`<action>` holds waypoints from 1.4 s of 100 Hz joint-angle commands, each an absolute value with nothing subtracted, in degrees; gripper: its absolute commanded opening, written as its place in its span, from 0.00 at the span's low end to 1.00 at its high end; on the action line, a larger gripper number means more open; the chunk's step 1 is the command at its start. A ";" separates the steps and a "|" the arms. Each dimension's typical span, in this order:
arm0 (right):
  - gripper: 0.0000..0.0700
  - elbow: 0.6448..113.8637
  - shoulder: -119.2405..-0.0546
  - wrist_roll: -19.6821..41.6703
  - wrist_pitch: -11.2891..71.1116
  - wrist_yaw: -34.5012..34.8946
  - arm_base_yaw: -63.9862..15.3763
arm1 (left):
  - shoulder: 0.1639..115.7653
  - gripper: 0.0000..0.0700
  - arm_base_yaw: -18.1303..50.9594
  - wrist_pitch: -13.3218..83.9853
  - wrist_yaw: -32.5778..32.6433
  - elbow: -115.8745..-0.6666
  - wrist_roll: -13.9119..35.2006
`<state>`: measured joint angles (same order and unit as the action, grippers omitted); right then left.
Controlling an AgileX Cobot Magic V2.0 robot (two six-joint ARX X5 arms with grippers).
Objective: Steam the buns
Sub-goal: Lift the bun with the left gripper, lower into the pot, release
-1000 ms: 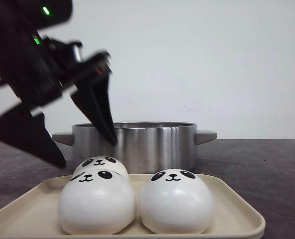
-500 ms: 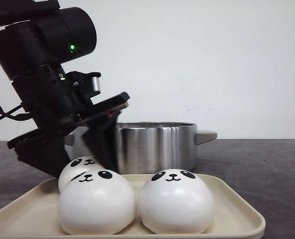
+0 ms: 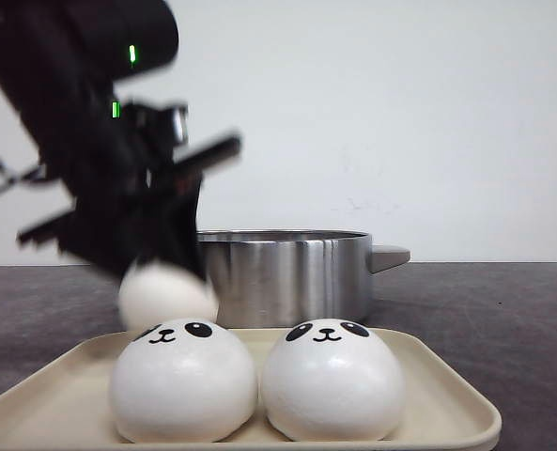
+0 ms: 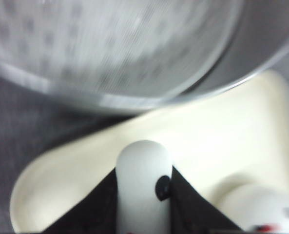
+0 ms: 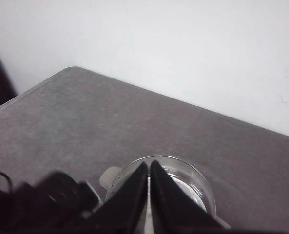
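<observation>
A white bun (image 3: 165, 294) is squeezed between the left gripper's (image 4: 143, 195) jaws, lifted above the cream tray's (image 3: 447, 395) far left edge. Two panda-faced buns (image 3: 330, 381) sit on the tray's near edge. A steel pot (image 3: 287, 272) stands behind. The right gripper (image 5: 149, 168) is closed, empty.

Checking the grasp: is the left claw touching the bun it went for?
Touching. In the left wrist view the left claw squeezes the bun narrow between both fingers; in the front view that bun hangs lifted beneath it.
</observation>
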<state>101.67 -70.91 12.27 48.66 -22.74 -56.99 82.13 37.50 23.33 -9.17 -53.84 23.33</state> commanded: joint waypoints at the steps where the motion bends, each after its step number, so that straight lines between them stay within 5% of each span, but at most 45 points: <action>1: 0.00 103.02 -71.64 12.86 48.23 -22.98 -57.67 | 79.66 0.00 38.35 22.65 -9.08 -56.21 20.69; 45: 0.00 103.02 -71.81 12.40 47.66 -22.96 -57.67 | 83.83 0.00 34.74 15.77 -2.44 -71.07 -3.07; 91: 0.00 103.02 -71.90 11.57 49.50 -22.94 -57.67 | 102.69 0.01 30.15 4.82 -2.50 -71.59 -4.27; 99: 0.00 103.02 -71.90 11.55 50.70 -22.94 -57.67 | 104.62 0.17 29.56 3.77 -2.50 -71.59 -4.25; 117: 0.00 103.02 -71.90 11.55 52.84 -22.98 -57.67 | 106.41 0.81 28.69 2.87 -2.42 -71.59 -3.40; 140: 0.00 103.02 -71.90 10.66 53.84 -22.98 -57.60 | 103.83 0.85 28.58 2.57 -1.52 -71.70 -3.40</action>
<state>101.67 -71.09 11.79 53.65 -22.74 -56.99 104.99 28.36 3.22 -1.91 -70.57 -3.44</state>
